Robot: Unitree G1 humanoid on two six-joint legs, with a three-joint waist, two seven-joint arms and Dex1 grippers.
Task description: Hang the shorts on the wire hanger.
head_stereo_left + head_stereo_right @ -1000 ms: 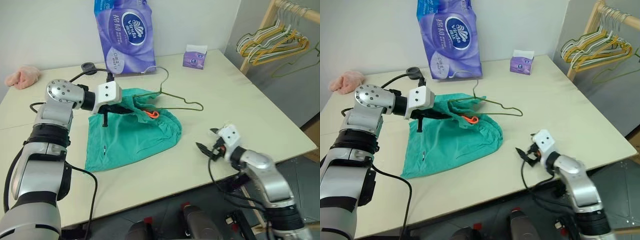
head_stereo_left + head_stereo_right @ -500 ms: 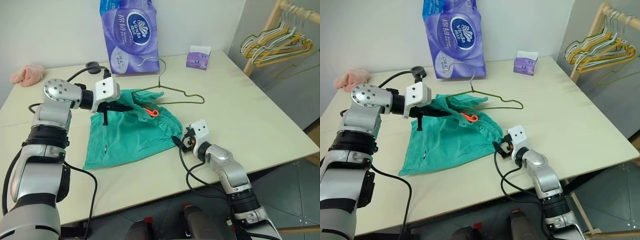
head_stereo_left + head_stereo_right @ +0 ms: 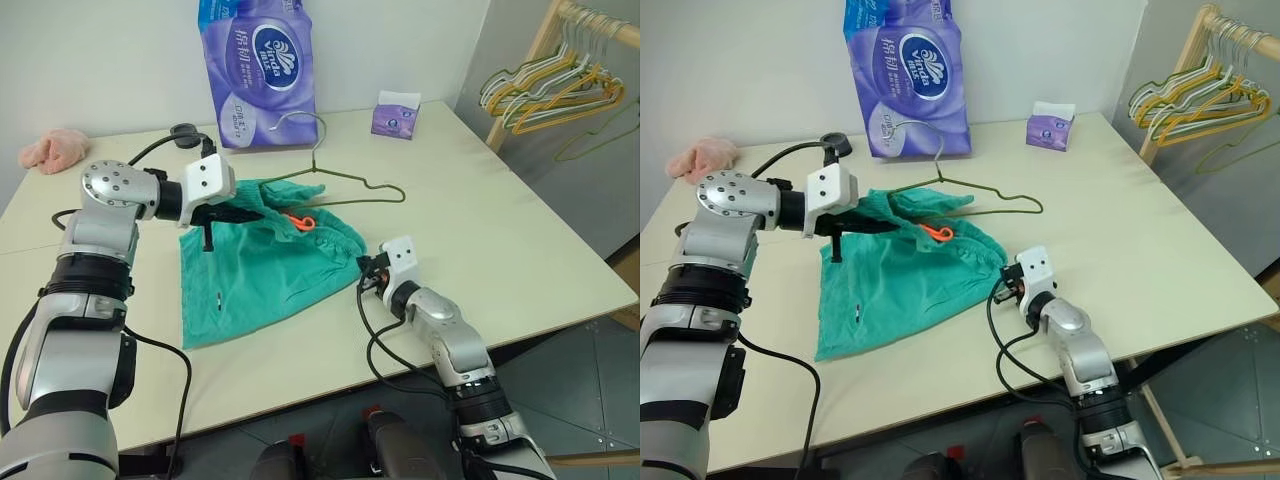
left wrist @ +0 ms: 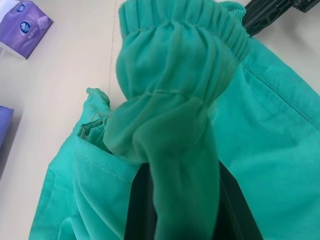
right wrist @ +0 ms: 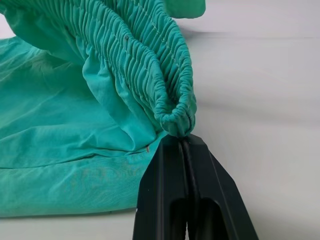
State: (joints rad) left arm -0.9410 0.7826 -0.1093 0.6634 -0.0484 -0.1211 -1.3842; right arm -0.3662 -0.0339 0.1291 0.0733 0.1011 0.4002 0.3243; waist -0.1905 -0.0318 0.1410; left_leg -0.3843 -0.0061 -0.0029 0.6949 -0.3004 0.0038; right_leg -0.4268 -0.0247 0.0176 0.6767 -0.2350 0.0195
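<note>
The teal shorts [image 3: 262, 272] lie on the table [image 3: 480, 230], their gathered waistband raised at both ends and an orange tag [image 3: 300, 222] showing near the top. My left gripper [image 3: 243, 213] is shut on the waistband's left part; bunched cloth [image 4: 170, 125] hangs over its black fingers [image 4: 137, 210]. My right gripper [image 3: 364, 273] is shut, its tips [image 5: 182, 142] pinching the very end of the waistband fold [image 5: 150, 70] at the shorts' right corner. The olive wire hanger [image 3: 368, 186] lies behind the shorts, its hook [image 3: 303, 116] toward the purple pack and its left end over the cloth.
A tall purple tissue pack [image 3: 255, 70] stands at the back, with a small purple tissue box [image 3: 396, 113] to its right. A pink cloth [image 3: 52, 150] lies at the far left. A wooden rack with several yellow and green hangers [image 3: 550, 90] stands beyond the table's right edge.
My right gripper came in from the right, reached the shorts' right waistband corner and shut there. The left gripper kept its hold in place. The head camera shifted slightly.
</note>
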